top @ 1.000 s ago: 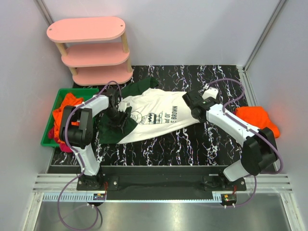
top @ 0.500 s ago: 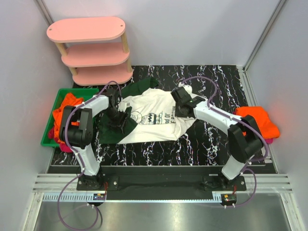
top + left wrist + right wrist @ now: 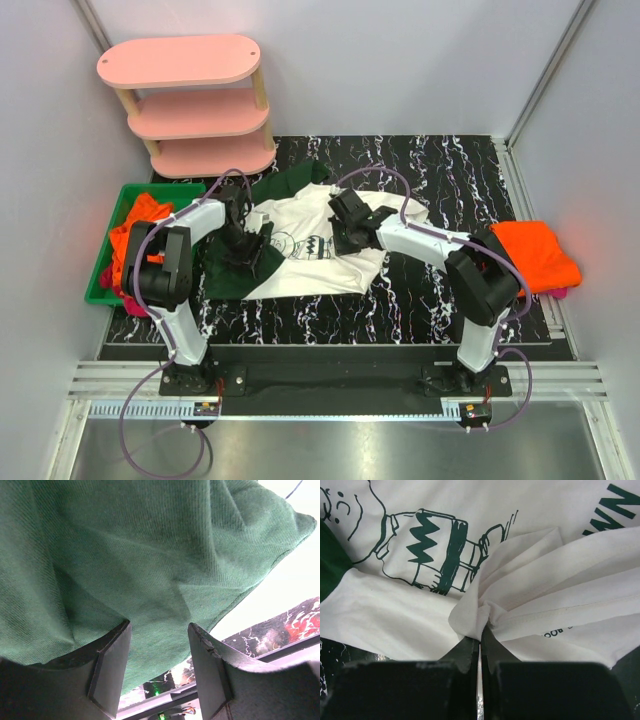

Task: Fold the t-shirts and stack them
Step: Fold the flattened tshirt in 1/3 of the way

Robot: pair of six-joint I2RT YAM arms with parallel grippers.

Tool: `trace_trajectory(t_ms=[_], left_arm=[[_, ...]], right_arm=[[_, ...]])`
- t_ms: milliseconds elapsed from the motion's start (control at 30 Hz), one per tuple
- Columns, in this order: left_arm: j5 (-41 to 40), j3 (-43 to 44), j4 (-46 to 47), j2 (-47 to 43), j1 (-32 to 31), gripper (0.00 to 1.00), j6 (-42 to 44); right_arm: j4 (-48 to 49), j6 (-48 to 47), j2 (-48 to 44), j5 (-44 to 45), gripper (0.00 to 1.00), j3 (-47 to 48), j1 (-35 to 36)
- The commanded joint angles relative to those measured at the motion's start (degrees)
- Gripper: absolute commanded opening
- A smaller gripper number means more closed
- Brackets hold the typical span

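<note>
Black, white-veined marble tabletop [image 3: 450, 300] between pale walls. Spread at its centre, white cloth t-shirt [image 3: 300, 270] with dark green sleeves and cartoon print. Right gripper [image 3: 480, 640] clamped tight on a bunched fold of white hem above the print. Left gripper [image 3: 157, 630] half open against the near green sleeve, hold unclear. Folded bright orange t-shirt [image 3: 535, 255] at the right edge.

Left claw [image 3: 157, 630] jaws apart, right claw [image 3: 480, 641] pinched closed, both lowered
</note>
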Motion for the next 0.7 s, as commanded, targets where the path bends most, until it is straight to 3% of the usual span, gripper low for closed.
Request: trace_trajectory(t_ms=[0, 233, 267, 300, 433, 533, 667], left_arm=[[-1.78, -1.35, 0.62, -0.97, -0.04, 0.56, 0.1], [-1.78, -1.26, 0.62, -0.45, -0.04, 0.56, 0.28], [-1.69, -1.26, 0.71, -0.45, -0.04, 0.56, 0.28], [-1.6, -1.17, 0.62, -0.36, -0.04, 0.56, 0.28], [-1.16, -1.26, 0.71, -0.8, -0.04, 0.56, 0.45], [-0.99, -1.09, 0.79, -0.8, -0.04, 0.56, 0.45], [-0.55, -0.82, 0.88, -0.62, -0.04, 0.56, 0.28]], right_arm=[[2.17, -0.33, 1.31, -0.87, 0.0, 1.04, 0.38], [1.82, 0.72, -0.36, 4.83, 0.0, -0.19, 0.38], [1.64, 1.42, -1.05, 6.15, 0.04, -0.37, 0.3], [1.55, 2.82, -1.76, 7.73, 0.21, -1.33, 0.38], [1.47, 6.26, -7.2, 16.68, 0.59, -3.53, 0.38], [0.33, 7.84, -11.6, 22.74, 0.65, -4.41, 0.38], [-2.74, 11.09, -14.68, 29.18, 0.61, -5.38, -0.49]])
